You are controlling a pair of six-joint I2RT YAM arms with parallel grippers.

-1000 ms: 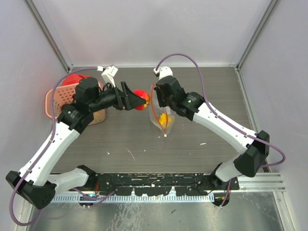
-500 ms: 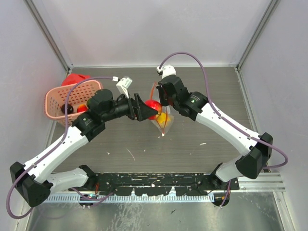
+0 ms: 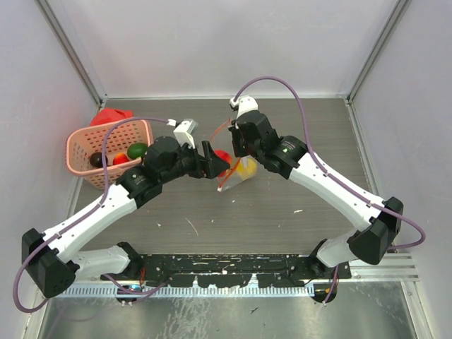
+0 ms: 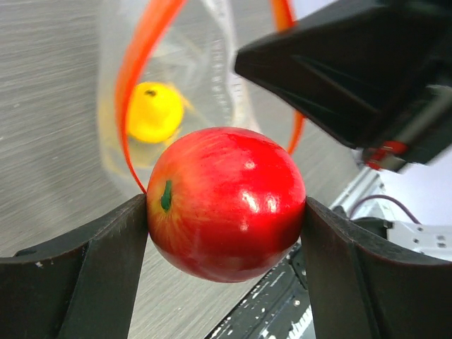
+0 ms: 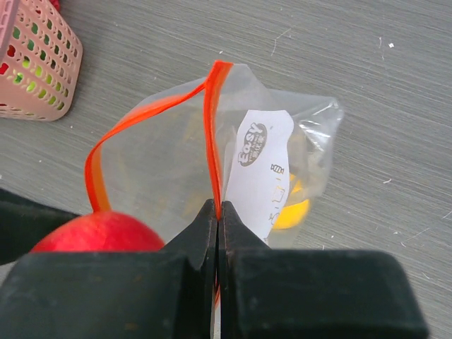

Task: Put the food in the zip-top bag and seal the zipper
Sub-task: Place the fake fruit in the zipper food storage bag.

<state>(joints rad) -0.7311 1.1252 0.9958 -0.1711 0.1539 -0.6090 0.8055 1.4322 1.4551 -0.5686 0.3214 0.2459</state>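
My left gripper (image 3: 214, 159) is shut on a red apple (image 4: 226, 201) and holds it at the open mouth of the clear zip-top bag (image 5: 176, 155). In the top view the apple (image 3: 222, 156) sits just left of the bag (image 3: 242, 171). My right gripper (image 5: 217, 212) is shut on the bag's red-orange zipper strip (image 5: 210, 134) and holds that edge up, so the mouth gapes in a loop. A yellow fruit (image 4: 154, 111) lies inside the bag and also shows in the right wrist view (image 5: 291, 209). A white label (image 5: 260, 169) is on the bag.
A pink lattice basket (image 3: 116, 138) stands at the left and holds a green piece (image 3: 138, 150), a red piece (image 3: 121, 158) and a dark piece (image 3: 96, 160). A red object (image 3: 113, 115) lies behind the basket. Grey walls close in the back and sides.
My left gripper has lowered the apple a little at the bag's mouth. The right gripper has tilted the bag, and its mouth has opened toward the left.
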